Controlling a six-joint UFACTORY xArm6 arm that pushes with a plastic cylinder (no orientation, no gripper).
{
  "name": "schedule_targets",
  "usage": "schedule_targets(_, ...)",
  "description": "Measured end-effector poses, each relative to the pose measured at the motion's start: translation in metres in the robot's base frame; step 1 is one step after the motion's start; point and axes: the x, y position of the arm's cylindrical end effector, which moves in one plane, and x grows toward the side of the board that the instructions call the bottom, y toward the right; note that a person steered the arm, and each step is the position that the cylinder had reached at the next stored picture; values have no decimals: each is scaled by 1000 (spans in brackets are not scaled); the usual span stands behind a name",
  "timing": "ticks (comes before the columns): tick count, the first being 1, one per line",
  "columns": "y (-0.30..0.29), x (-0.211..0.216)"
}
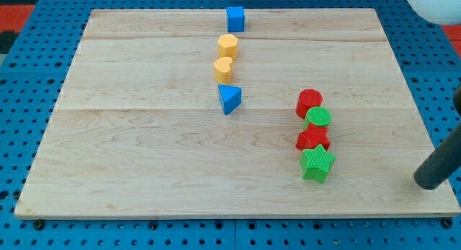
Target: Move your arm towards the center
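My rod comes in from the view's right edge and my tip (428, 182) rests near the board's bottom right corner, well right of the green star (317, 163). Above the star stand a red block (312, 139), a green round block (318, 118) and a red round block (310, 101), touching in a column. Up the middle run a blue triangular block (229, 99), a yellow heart-like block (223, 68), a yellow hexagonal block (227, 45) and a blue cube (235, 19) at the top edge.
The wooden board (144, 149) lies on a blue pegboard table (21, 99). A white rounded object (436, 5) shows at the view's top right corner.
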Motion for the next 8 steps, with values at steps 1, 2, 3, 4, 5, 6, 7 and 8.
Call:
schedule_targets(1,9,-14)
schedule_targets(2,52,-65)
schedule_targets(3,9,-123)
schedule_targets(4,-57,-177)
schedule_targets(5,-74,-209)
schedule_targets(6,-74,-211)
schedule_targets(7,-82,-222)
schedule_targets(8,-154,-224)
